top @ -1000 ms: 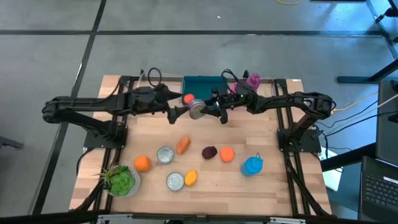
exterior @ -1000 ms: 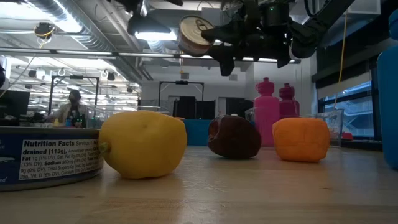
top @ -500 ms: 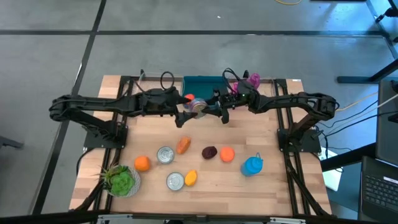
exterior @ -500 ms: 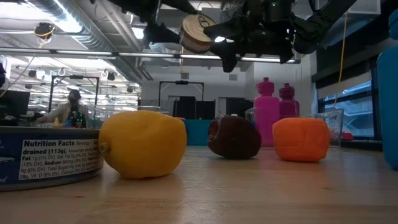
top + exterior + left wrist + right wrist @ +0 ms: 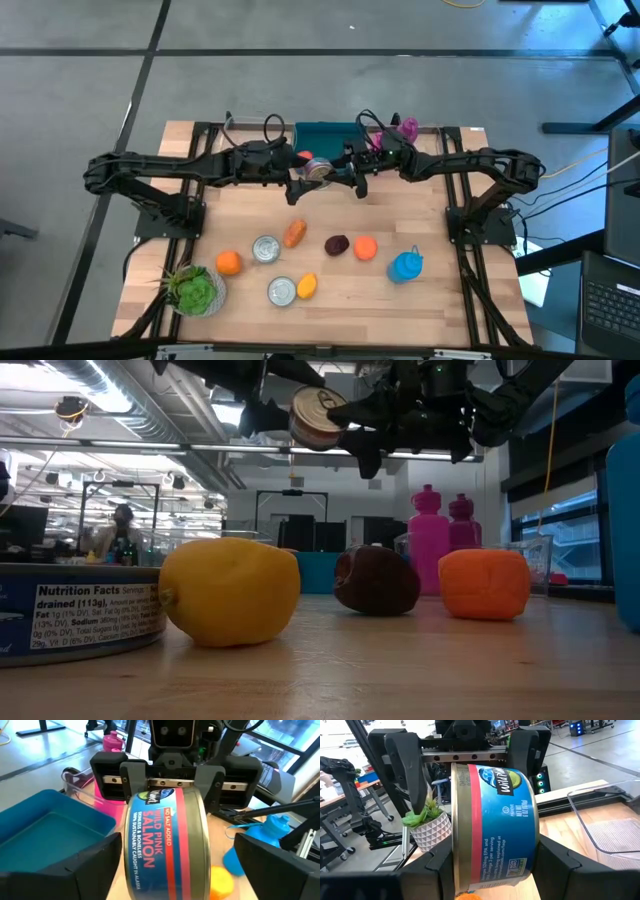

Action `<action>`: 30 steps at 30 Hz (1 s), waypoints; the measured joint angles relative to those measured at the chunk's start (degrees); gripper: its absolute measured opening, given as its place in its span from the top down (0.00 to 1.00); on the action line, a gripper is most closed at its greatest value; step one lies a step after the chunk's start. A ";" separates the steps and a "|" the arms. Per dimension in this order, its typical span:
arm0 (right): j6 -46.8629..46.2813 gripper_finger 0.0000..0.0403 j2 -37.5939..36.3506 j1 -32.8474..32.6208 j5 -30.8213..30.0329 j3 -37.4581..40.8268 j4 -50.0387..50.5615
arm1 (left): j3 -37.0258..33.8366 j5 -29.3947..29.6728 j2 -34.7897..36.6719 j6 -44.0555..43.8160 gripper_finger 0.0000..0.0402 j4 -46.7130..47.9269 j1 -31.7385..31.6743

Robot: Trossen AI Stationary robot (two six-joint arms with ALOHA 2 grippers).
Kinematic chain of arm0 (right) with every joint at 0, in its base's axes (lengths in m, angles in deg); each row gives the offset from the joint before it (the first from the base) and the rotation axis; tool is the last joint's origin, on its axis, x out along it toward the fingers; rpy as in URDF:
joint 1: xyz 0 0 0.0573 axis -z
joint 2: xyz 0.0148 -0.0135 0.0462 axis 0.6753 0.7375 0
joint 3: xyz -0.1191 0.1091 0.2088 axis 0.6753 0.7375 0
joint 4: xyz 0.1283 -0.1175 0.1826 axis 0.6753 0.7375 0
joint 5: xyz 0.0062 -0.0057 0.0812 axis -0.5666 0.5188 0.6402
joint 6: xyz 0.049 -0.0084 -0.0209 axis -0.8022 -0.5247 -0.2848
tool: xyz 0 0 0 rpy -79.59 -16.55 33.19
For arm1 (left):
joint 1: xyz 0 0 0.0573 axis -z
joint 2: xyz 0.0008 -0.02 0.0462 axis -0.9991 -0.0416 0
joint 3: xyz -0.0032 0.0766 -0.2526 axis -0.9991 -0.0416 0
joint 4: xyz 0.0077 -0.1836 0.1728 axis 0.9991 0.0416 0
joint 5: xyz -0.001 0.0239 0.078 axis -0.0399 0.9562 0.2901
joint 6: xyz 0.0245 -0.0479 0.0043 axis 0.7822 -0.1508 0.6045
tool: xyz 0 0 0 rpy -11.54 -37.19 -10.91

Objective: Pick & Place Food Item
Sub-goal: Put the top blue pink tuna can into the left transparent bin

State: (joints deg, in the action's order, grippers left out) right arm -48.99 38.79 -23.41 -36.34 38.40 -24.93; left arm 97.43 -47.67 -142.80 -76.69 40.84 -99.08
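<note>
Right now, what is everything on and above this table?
Salmon can: one, blue-red label, in the air near bin.
Tins: two, silver, near side.
Oranges: two, orange, near side.
Lemon: one, yellow, beside nearest tin.
Plum: one, dark, table middle.
Carrot-like piece: one, orange, table middle.
Jug: one, blue, right near side.
Bottles: two, pink, far edge.
Bin: one, teal, far edge.
Plant: one, green, left near corner.
Right end effector: shut on salmon can.
Left end effector: open, flanking it.

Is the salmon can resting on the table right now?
No. In the low view the can hangs high above the table, gripped by the right tool, with the left tool beside it.
</note>
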 joint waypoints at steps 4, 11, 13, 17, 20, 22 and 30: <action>0.00 0.52 0.00 0.00 0.00 0.00 0.00 | 0.00 0.07 0.00 0.51 0.19 0.03 -0.01; 0.04 0.52 0.00 0.00 0.15 0.00 -0.09 | -0.02 0.30 0.00 1.69 0.43 0.48 -0.07; 0.19 0.52 0.00 0.00 0.24 0.00 -0.13 | -0.02 0.31 0.00 2.12 0.49 0.61 -0.09; 0.87 0.52 0.00 0.00 0.03 0.00 -0.11 | -0.02 0.39 0.00 1.60 0.58 1.22 -0.28; 0.80 0.52 0.03 0.00 -0.12 0.00 -0.09 | 0.00 -0.07 0.00 1.72 0.58 1.64 -0.76; 0.67 0.52 0.07 0.00 -0.12 0.00 -0.06 | -0.01 -0.36 0.00 1.82 0.58 1.80 -1.10; -1.76 0.34 0.07 0.08 0.93 -0.03 -0.41 | -0.02 -0.33 0.00 6.00 0.58 2.96 -1.40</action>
State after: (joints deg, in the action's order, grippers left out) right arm -50.75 38.86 -23.33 -35.41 38.37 -25.35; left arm 97.42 -48.00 -142.80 -70.70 43.81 -100.48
